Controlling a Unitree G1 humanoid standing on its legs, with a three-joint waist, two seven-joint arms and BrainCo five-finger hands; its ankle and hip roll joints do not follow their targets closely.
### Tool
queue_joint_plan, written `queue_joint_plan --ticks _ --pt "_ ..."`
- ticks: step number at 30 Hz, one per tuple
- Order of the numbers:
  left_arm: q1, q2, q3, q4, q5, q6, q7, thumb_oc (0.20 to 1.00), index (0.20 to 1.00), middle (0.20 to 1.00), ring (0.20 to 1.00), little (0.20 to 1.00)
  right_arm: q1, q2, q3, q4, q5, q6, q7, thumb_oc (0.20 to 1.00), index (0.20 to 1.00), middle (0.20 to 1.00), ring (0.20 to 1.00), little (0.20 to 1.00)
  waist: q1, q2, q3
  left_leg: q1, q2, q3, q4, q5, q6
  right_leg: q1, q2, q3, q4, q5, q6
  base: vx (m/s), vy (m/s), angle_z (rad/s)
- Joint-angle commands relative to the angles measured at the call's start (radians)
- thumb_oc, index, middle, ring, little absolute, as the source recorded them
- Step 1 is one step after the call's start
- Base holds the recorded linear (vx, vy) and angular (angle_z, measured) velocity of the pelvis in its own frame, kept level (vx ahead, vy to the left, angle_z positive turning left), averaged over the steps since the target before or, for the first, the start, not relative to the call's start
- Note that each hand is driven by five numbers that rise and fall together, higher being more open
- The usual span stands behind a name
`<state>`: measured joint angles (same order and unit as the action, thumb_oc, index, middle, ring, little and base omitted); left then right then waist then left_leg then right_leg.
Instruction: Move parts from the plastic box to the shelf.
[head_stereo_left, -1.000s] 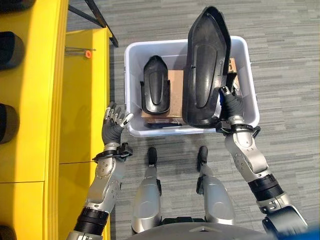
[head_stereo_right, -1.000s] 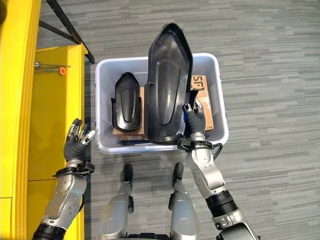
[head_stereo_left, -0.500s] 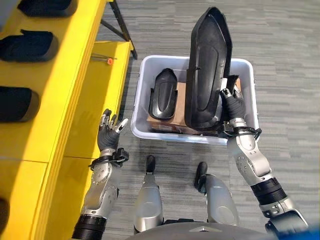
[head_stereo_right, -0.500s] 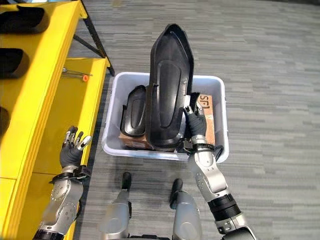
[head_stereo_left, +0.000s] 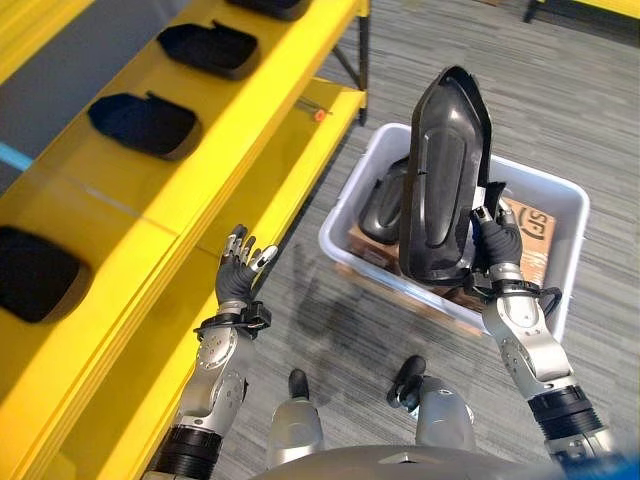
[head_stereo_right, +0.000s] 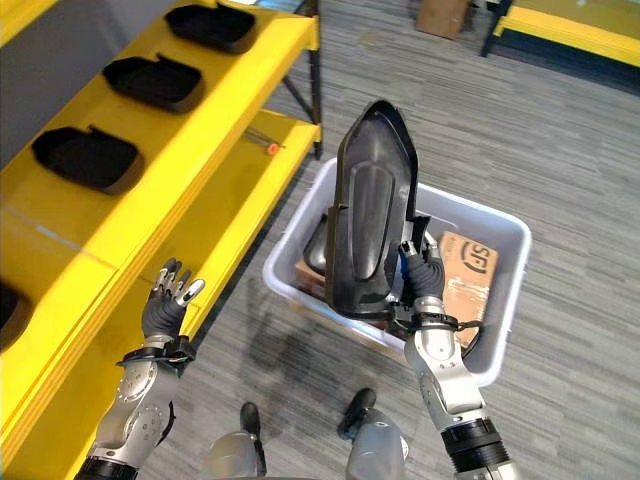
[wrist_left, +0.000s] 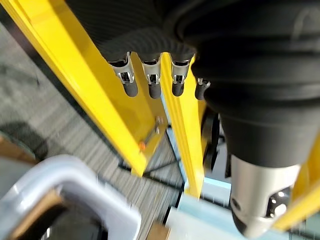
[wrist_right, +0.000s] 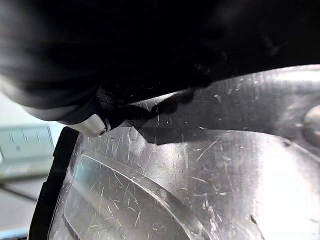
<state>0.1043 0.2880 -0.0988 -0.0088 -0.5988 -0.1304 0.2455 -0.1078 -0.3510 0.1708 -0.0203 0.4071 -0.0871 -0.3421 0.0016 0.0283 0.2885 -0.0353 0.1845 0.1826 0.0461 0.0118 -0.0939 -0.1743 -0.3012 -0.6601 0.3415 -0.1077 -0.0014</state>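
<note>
A long black moulded part (head_stereo_left: 445, 180) stands upright above the white plastic box (head_stereo_left: 563, 191), and my right hand (head_stereo_left: 497, 246) is shut on its lower right edge. Its scratched glossy surface (wrist_right: 200, 190) fills the right wrist view. A smaller black part (head_stereo_left: 380, 206) lies in the box beside a brown carton (head_stereo_left: 536, 234). My left hand (head_stereo_left: 238, 281) is open, fingers (wrist_left: 150, 82) spread, beside the front edge of the yellow shelf (head_stereo_left: 250, 130) and holding nothing.
Several black parts (head_stereo_left: 145, 125) (head_stereo_left: 210, 48) (head_stereo_left: 35, 272) lie in a row on the upper shelf board. A small red-tipped item (head_stereo_left: 318, 115) rests on the lower board (head_stereo_right: 225, 215). Grey carpet (head_stereo_left: 340, 320) lies between shelf and box.
The whole view has swung toward the shelf. My right hand keeps its hold on the long part, which now stands higher over the box. The left hand stays open by the shelf.
</note>
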Motion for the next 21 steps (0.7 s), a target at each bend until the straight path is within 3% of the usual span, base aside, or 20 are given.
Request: queue_joint_plan --ticks 1,5,8,9,12,13,15,16,17,19,20,21 --pt "0.037 0.04 0.041 -0.096 0.035 -0.029 -0.011 1.0 1.0 1.0 1.0 1.0 -0.02 0.024 -0.023 -0.051 -0.043 -0.048 0.025 0.2 0.2 0.2 0.2 0.2 -0.004 -0.025 -0.022 0.041 -0.001 0.032 -0.029 -0.08 0.027 0.036 -0.006 0.047 -0.12 0.076 0.101 -0.02 0.158 0.23" --pt "0.044 0.048 0.055 -0.096 0.048 -0.031 -0.007 1.0 1.0 1.0 1.0 1.0 -0.023 0.039 -0.015 -0.041 -0.047 -0.039 0.033 0.2 0.2 0.2 0.2 0.2 0.016 -0.034 -0.02 0.027 -0.042 0.017 -0.036 -0.095 0.047 0.055 -0.046 0.031 -0.151 0.123 0.132 0.0 0.226 0.29" --pt "0.053 0.051 0.074 -0.102 0.054 -0.034 0.003 1.0 1.0 1.0 1.0 1.0 -0.035 0.052 -0.003 -0.031 -0.056 -0.028 0.044 0.2 0.2 0.2 0.2 0.2 0.039 -0.048 -0.012 0.007 -0.087 -0.002 -0.005 -0.126 0.072 0.077 -0.083 0.023 -0.171 0.156 0.156 0.0 0.241 0.14" --pt "0.059 0.051 0.085 -0.103 0.058 -0.037 0.005 1.0 1.0 1.0 1.0 1.0 -0.044 0.061 0.006 -0.024 -0.061 -0.022 0.047 0.2 0.2 0.2 0.2 0.2 0.054 -0.055 -0.007 -0.009 -0.122 -0.018 0.018 -0.144 0.088 0.09 -0.11 0.018 -0.184 0.179 0.172 -0.01 0.255 0.22" --pt "0.061 0.051 0.092 -0.102 0.062 -0.039 0.01 1.0 1.0 1.0 1.0 1.0 -0.054 0.069 0.009 -0.016 -0.071 -0.016 0.049 0.2 0.2 0.2 0.2 0.2 0.063 -0.064 -0.002 -0.035 -0.152 -0.035 0.057 -0.161 0.104 0.104 -0.137 0.017 -0.198 0.217 0.191 -0.01 0.311 0.32" --pt "0.066 0.049 0.093 -0.101 0.067 -0.039 0.013 1.0 1.0 1.0 1.0 1.0 -0.06 0.082 0.017 -0.005 -0.077 -0.01 0.051 0.2 0.2 0.2 0.2 0.2 0.071 -0.061 -0.001 -0.051 -0.187 -0.049 0.083 -0.174 0.127 0.104 -0.157 0.053 -0.203 0.242 0.203 0.01 0.365 0.67" --pt "0.07 0.055 0.093 -0.102 0.07 -0.038 0.009 1.0 1.0 1.0 1.0 1.0 -0.048 0.093 0.019 0.001 -0.072 -0.01 0.056 0.2 0.2 0.2 0.2 0.2 0.066 -0.05 -0.012 -0.038 -0.203 -0.063 0.055 -0.164 0.14 0.095 -0.154 0.113 -0.183 0.243 0.202 0.05 0.345 0.7" --pt "0.077 0.06 0.094 -0.104 0.071 -0.038 0.005 1.0 1.0 1.0 1.0 1.0 -0.044 0.095 0.021 0.0 -0.071 -0.01 0.059 0.2 0.2 0.2 0.2 0.2 0.059 -0.042 -0.017 -0.025 -0.209 -0.069 0.035 -0.158 0.146 0.083 -0.143 0.155 -0.167 0.237 0.195 0.09 0.229 0.43" --pt "0.079 0.063 0.088 -0.104 0.072 -0.039 -0.001 1.0 1.0 1.0 1.0 1.0 -0.04 0.094 0.021 0.0 -0.072 -0.012 0.063 0.2 0.2 0.2 0.2 0.2 0.045 -0.034 -0.02 -0.01 -0.216 -0.085 0.006 -0.142 0.15 0.054 -0.104 0.254 -0.149 0.222 0.181 0.04 0.222 0.35" --pt "0.073 0.07 0.074 -0.098 0.073 -0.039 -0.014 1.0 1.0 1.0 1.0 1.0 -0.022 0.091 0.013 -0.006 -0.058 -0.017 0.072 0.2 0.2 0.2 0.2 0.2 0.011 -0.025 -0.023 -0.007 -0.234 -0.127 -0.028 -0.095 0.163 0.009 0.016 0.407 -0.11 0.167 0.137 0.03 0.183 0.37" --pt "0.067 0.075 0.063 -0.094 0.079 -0.033 -0.028 1.0 1.0 1.0 1.0 1.0 -0.003 0.088 0.005 -0.014 -0.041 -0.025 0.082 0.2 0.2 0.2 0.2 0.2 -0.012 -0.025 -0.028 0.0 -0.242 -0.151 -0.044 -0.076 0.166 -0.014 0.125 0.466 -0.053 0.098 0.11 0.1 0.136 0.51" --pt "0.069 0.078 0.06 -0.095 0.086 -0.029 -0.039 1.0 1.0 1.0 1.0 1.0 0.01 0.082 0.005 -0.017 -0.034 -0.023 0.092 0.2 0.2 0.2 0.2 0.2 -0.02 -0.03 -0.027 0.01 -0.251 -0.166 -0.055 -0.07 0.167 -0.026 0.176 0.474 -0.029 0.066 0.101 0.1 0.085 1.39"
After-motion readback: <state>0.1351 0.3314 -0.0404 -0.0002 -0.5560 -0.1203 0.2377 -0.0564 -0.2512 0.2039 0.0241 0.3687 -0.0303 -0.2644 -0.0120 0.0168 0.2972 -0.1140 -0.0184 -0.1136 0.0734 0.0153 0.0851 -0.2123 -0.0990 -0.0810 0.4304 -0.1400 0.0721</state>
